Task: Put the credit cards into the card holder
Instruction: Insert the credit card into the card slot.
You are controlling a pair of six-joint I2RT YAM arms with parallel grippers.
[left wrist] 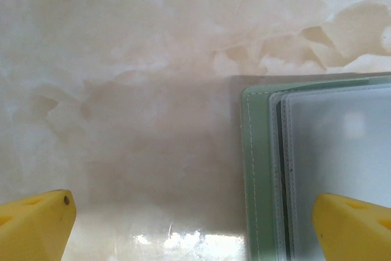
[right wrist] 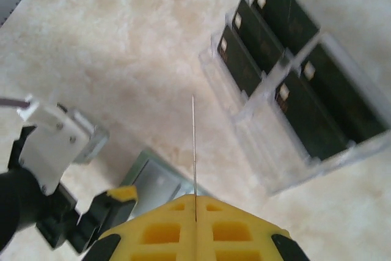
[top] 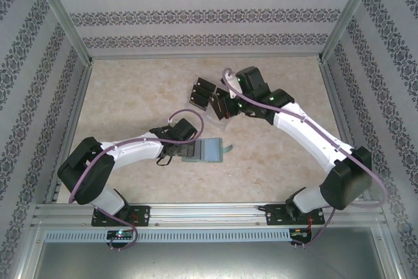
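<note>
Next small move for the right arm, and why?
Probably move the right claw toward the open card holder and aim the card at a sleeve. The claw is shut on a thin credit card, seen edge-on, hanging above the card tray; the holder's clear sleeves lie exposed. The left claw stands open astride the holder's edge, not gripping, so go slowly.

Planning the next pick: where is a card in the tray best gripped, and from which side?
Probably by its raised top edge, from above, with the jaws across the thin faces. The cards lean shingled in the clear tray, whose walls seem to block the sides and lower edges.
</note>
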